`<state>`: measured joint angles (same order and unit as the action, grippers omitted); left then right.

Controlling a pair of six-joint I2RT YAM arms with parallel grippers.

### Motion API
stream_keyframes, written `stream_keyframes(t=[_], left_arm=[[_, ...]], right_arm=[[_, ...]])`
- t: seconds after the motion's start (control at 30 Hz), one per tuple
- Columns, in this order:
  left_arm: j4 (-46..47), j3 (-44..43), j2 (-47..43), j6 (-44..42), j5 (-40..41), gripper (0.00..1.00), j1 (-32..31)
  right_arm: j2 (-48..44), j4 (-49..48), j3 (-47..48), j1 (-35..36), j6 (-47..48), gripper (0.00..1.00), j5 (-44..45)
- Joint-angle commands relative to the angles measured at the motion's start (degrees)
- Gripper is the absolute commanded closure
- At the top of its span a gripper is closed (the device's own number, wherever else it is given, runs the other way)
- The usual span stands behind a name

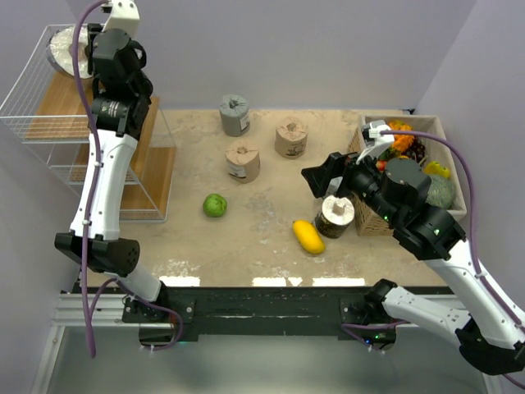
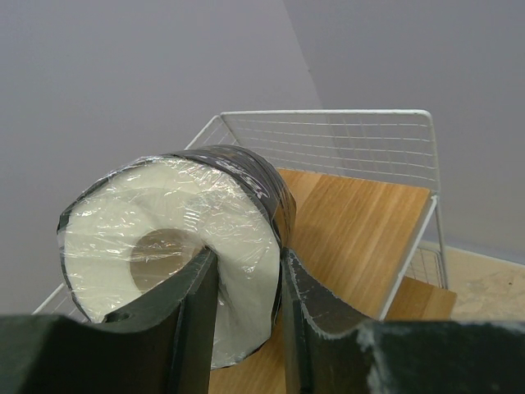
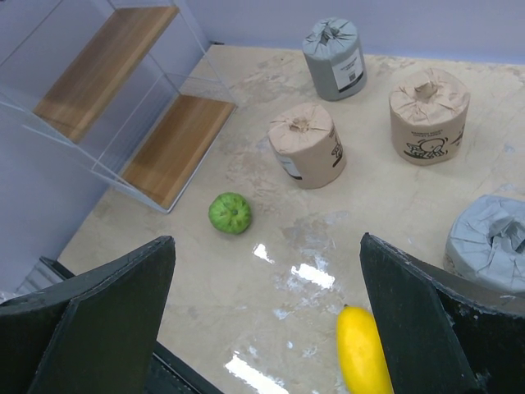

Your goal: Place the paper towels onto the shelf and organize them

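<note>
Only the left wrist view shows jaws pinching the black-wrapped roll [image 2: 205, 215].

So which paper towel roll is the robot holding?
The black-wrapped roll, pinched in the left gripper over the shelf; the other five stand on the table.

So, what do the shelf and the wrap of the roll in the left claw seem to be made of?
Shelf: boards look like wood or laminate, light brown with straight grain and mild sheen; frame looks like thin white-coated metal wire. Roll in the left claw: end covered by glossy, crinkled clear film, probably plastic; dark wrap around its side.
</note>
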<state>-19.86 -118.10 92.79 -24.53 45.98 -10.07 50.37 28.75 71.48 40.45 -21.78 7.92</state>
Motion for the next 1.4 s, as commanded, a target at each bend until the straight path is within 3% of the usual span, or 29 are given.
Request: stream_keyframes(t=[0.0,0.13,0.37,0.67,0.8,1.1,1.37], left_arm=[[4.39,-3.53,0.02,-0.16,-1.59,0.68,1.45],[4.91,-3.98,-0.07,-0.25,-3.52,0.51,1.54],[5.27,-5.29,1.16,-0.69,-4.32,0.46,1.63],[3.25,-7.32,-0.33,1.49,-6.86,0.43,1.63],[3.33,-3.63,-2.00,2.21,-2.59,0.44,1.98],[-5.36,-5.29,-1.12,14.77,-0.09,0.46,12.07],[-5.81,-2.92,-0.77,18.12,-3.17,0.42,14.11]], right_arm=[[-0.09,-0.36,2.87,-0.02,0.95,0.01,1.04],[-0.27,-0.28,2.70,-0.02,0.95,0.01,1.48],[-0.62,-0.19,2.87,-0.02,0.86,0.01,1.92],[-0.89,-0.28,2.17,-0.02,0.69,0.01,1.92],[-0.54,-0.89,1.99,-0.02,0.42,0.01,1.05],[-0.54,-0.28,2.35,-0.02,0.51,0.01,0.87],[-0.18,-0.45,2.43,-0.02,0.34,0.01,0.60]])
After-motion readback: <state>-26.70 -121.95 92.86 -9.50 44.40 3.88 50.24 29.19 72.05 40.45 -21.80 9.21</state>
